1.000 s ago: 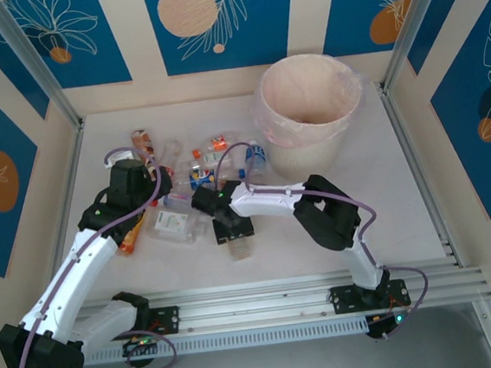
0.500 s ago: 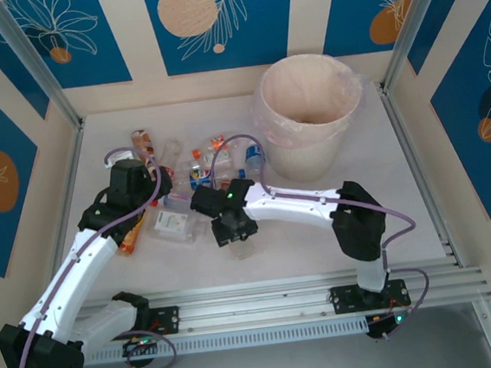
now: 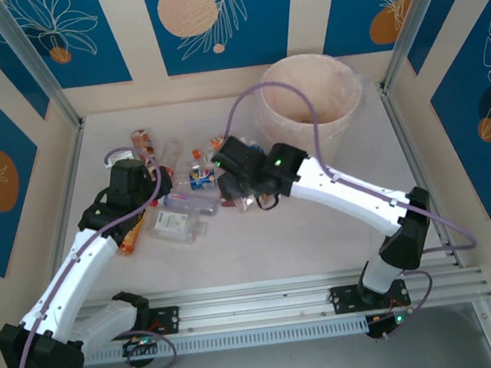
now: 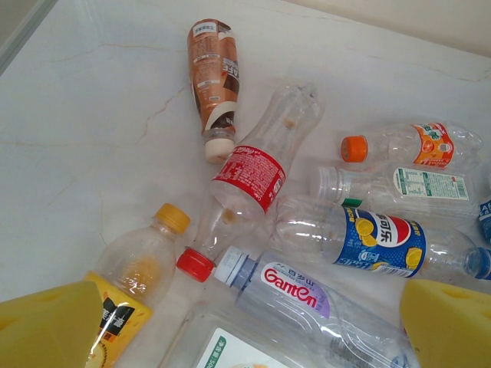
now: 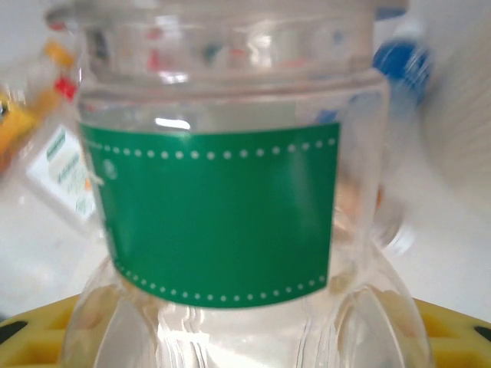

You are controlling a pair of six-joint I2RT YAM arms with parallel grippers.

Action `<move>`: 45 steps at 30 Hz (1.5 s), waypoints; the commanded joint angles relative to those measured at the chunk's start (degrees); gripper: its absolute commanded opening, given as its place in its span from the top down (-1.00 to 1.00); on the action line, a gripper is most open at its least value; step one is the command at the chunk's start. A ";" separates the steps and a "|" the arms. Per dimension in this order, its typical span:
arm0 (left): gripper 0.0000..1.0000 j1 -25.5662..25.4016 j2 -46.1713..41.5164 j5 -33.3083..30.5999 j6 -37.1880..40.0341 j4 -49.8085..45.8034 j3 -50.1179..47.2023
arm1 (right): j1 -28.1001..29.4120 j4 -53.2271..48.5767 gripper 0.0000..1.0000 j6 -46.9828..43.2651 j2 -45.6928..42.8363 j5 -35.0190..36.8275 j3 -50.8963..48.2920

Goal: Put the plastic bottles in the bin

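My right gripper (image 3: pixel 243 193) clamps a green-labelled bottle (image 5: pixel 215 222) short of the bin (image 3: pixel 344 122), while my left gripper (image 4: pixel 245 330) gapes empty (the other bottles (image 4: pixel 253 180) lie waiting).

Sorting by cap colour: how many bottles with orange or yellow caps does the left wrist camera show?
2: orange-capped bottle upper right; yellow-capped juice bottle lower left. More may lie outside the frame.
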 commanded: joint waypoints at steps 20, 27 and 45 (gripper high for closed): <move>-0.99 0.29 1.89 4.18 0.04 2.37 1.27 | -24.29 20.81 0.50 -19.22 12.35 15.43 27.99; -0.99 0.24 1.27 3.81 0.60 2.02 0.99 | -26.82 20.20 0.50 -20.20 19.29 18.89 30.46; -0.99 0.29 0.62 2.91 1.37 1.23 1.35 | -34.03 11.14 0.50 -11.29 20.63 13.38 20.13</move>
